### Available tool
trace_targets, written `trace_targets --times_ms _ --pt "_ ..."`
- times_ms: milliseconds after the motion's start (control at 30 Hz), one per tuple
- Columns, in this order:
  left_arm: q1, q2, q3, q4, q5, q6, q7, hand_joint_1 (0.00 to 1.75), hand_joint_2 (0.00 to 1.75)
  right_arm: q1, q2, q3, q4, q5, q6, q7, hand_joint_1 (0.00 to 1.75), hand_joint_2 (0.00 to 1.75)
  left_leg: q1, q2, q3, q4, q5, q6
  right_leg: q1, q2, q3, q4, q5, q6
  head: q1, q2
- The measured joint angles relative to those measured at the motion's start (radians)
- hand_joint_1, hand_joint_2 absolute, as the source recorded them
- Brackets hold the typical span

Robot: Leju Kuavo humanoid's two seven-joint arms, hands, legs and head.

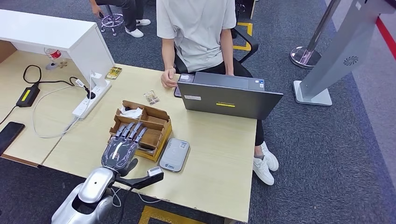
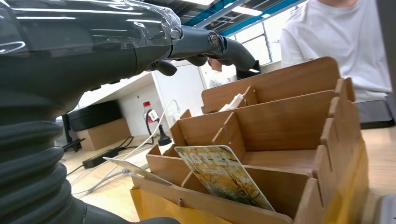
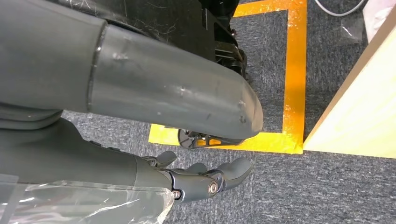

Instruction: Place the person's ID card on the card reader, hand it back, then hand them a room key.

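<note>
- The left hand [image 1: 122, 148] sits at lower left of the head view, its fingers [image 1: 133, 130] stretched out flat and apart over the near compartments of the wooden organizer [image 1: 156, 122]; nothing is held in it, and whether the fingertips touch the wood cannot be told.
- From the left wrist view the same hand [image 2: 196, 44] reaches across the top of the picture above the organizer [image 2: 285, 121], fingers extended, with a gap between them and the dividers.
- A room key card [image 2: 224, 175] (printed with a yellowish picture and lettering) stands tilted in the nearest compartment, leaning against a divider; a second, thinner card [image 2: 135, 170] leans in the compartment next to it.
- The right hand [image 3: 205, 179] hangs beside the surface edge [image 3: 359, 116] over grey carpet and a yellow tape outline [image 3: 295, 84]; its fingers are loosely curved and apart, holding nothing.
- The card reader [image 1: 174, 154], a flat grey device, lies on the surface [image 1: 219, 154] just right of the organizer, below centre in the head view.
- A person in a pale T-shirt [image 1: 198, 28] sits at the far side, top centre, one hand [image 1: 168, 78] resting by an open laptop [image 1: 229, 95].
- At left lie a white power strip [image 1: 91, 99], a black adapter [image 1: 27, 95] and a phone [image 1: 8, 135].
- The ID card cannot be made out.
</note>
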Motion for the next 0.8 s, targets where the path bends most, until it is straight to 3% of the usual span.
trace_targets --times_ms 767,800 --pt "-0.009 -0.008 0.014 0.025 -0.007 -0.006 0.017 0.05 1.75 0.0 0.0 -0.015 0.0 0.013 0.001 0.008 0.0 0.0 0.0 0.0 0.0 0.0 0.0 0.0 0.0 0.0 0.0 0.0 0.0 0.0 0.0 0.0" --pt "-0.009 -0.009 0.014 0.025 -0.007 -0.006 0.017 0.48 1.75 0.0 0.0 -0.015 0.0 0.013 0.001 0.008 0.0 0.0 0.0 0.0 0.0 0.0 0.0 0.0 0.0 0.0 0.0 0.0 0.0 0.0 0.0 0.0"
